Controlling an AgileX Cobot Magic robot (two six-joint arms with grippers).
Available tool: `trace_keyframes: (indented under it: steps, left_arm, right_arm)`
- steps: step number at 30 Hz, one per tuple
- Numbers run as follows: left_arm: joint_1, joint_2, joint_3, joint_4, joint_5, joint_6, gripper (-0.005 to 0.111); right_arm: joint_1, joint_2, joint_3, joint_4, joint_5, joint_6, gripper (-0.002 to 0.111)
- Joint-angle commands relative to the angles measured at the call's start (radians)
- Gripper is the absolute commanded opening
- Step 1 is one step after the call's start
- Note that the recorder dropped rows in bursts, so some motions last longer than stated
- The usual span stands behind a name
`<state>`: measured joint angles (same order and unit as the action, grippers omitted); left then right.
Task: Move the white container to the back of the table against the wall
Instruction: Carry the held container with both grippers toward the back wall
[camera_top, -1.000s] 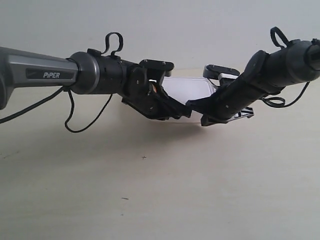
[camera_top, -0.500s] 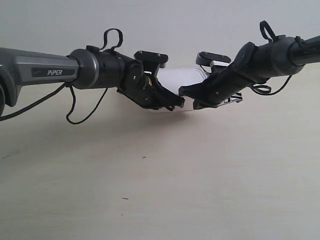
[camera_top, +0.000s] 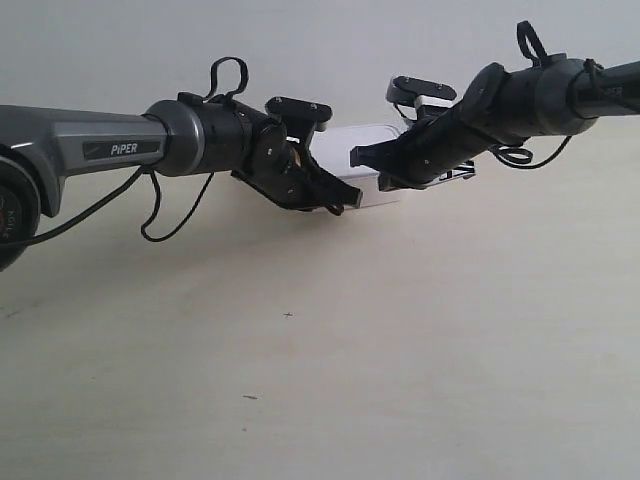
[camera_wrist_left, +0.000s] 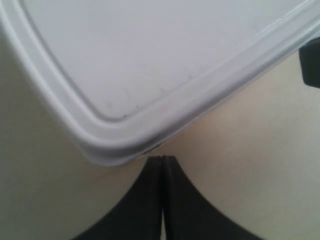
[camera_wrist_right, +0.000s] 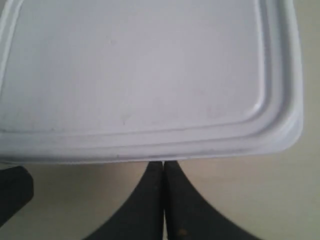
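The white container (camera_top: 362, 160) lies flat on the cream table (camera_top: 400, 360), close to the pale wall (camera_top: 300, 50), mostly hidden behind both arms. Its ridged lid fills the left wrist view (camera_wrist_left: 150, 65) and the right wrist view (camera_wrist_right: 140, 75). My left gripper (camera_wrist_left: 163, 158) is shut, its joined tips touching a rounded corner of the container's rim. My right gripper (camera_wrist_right: 163, 163) is shut too, tips pressed against the long front edge. Neither holds anything. In the exterior view the left gripper (camera_top: 338, 208) and right gripper (camera_top: 358, 158) meet in front of the box.
A loose black cable (camera_top: 165, 215) hangs below the arm at the exterior view's left. Tiny dark marks (camera_top: 288, 315) dot the table in front. The other arm's dark finger shows at the left wrist view's edge (camera_wrist_left: 311, 62).
Both shut grippers and the container have moved back toward the wall over the last second; the box now sits farther back and higher in the exterior view.
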<state>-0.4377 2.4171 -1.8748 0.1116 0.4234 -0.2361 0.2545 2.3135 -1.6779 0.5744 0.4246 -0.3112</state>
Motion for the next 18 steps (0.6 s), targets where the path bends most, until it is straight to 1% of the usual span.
trace_keyframes:
  steps: [1,3,9,14,18]
  left_arm:
    - [0.001,-0.002,-0.008,0.012,-0.021,-0.007,0.000]
    - [0.001,0.001,-0.008,0.029,-0.026,-0.017,0.000]
    - [0.001,0.001,-0.008,0.145,-0.068,-0.126,0.000]
    - [0.010,0.001,-0.008,0.192,-0.074,-0.168,0.000]
    - [0.027,0.001,-0.008,0.206,-0.080,-0.197,0.000]
  right_arm:
    - [0.002,0.040,-0.040,-0.007,0.010,-0.002,0.000]
    - [0.002,0.047,-0.046,-0.007,0.010,-0.002,0.000]
    - [0.002,0.053,-0.065,-0.005,-0.011,-0.002,0.000]
    - [0.002,0.073,-0.106,-0.005,-0.001,-0.002,0.000]
    - [0.002,0.103,-0.145,0.033,0.007,-0.002,0.000]
